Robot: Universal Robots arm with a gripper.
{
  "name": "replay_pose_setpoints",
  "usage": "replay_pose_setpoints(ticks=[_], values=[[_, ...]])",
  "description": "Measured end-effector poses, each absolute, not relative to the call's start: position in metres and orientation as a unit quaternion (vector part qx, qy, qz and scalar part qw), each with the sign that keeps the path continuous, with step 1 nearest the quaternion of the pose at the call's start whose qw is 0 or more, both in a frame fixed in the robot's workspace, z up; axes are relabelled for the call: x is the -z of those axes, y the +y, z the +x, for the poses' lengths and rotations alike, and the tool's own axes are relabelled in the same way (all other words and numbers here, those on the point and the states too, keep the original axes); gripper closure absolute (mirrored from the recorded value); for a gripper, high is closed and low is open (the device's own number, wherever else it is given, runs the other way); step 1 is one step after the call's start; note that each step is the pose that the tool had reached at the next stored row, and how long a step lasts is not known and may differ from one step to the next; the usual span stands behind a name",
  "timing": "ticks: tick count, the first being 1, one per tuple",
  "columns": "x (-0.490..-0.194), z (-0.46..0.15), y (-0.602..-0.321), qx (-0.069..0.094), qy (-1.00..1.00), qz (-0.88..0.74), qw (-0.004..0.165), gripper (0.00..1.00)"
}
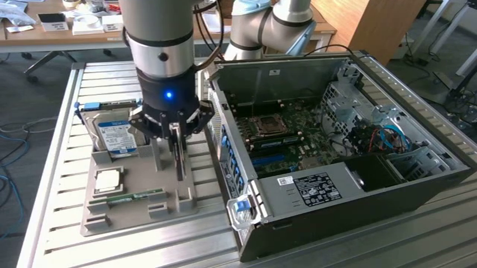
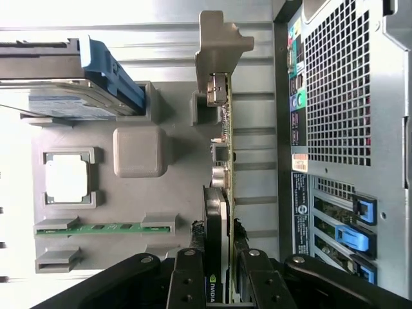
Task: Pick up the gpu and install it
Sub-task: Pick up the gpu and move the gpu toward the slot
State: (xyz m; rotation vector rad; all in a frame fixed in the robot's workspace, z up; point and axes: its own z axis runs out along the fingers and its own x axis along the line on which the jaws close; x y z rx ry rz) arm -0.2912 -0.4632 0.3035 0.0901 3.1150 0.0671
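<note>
The gpu [image 1: 179,159] stands on edge over the grey parts holder [image 1: 134,215], just beside the open computer case [image 1: 417,184]. In the wrist view the gpu [image 2: 224,148] is a thin green board with a black shroud, its silver bracket at the far end. My gripper [image 1: 175,131] comes down on it from above. My gripper [image 2: 222,283] is shut on the gpu, with one black finger [image 2: 188,283] on the shroud side and the other on the board side. I cannot tell whether the card has left its slot in the holder.
The grey holder [image 2: 138,151] also carries a hard drive [image 1: 115,134] with a blue-white label, a square processor [image 1: 108,178] and a memory stick [image 1: 138,196]. Inside the case lies the motherboard [image 1: 291,134]. Desks and cables lie beyond the slatted metal table.
</note>
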Motion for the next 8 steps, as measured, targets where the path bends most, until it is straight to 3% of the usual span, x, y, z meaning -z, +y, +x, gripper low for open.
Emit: replay_pose_setpoints(ticks=[8], values=[[-0.322, -0.291, -0.463, -0.022, 0.999, 0.029, 0.012, 0.73]])
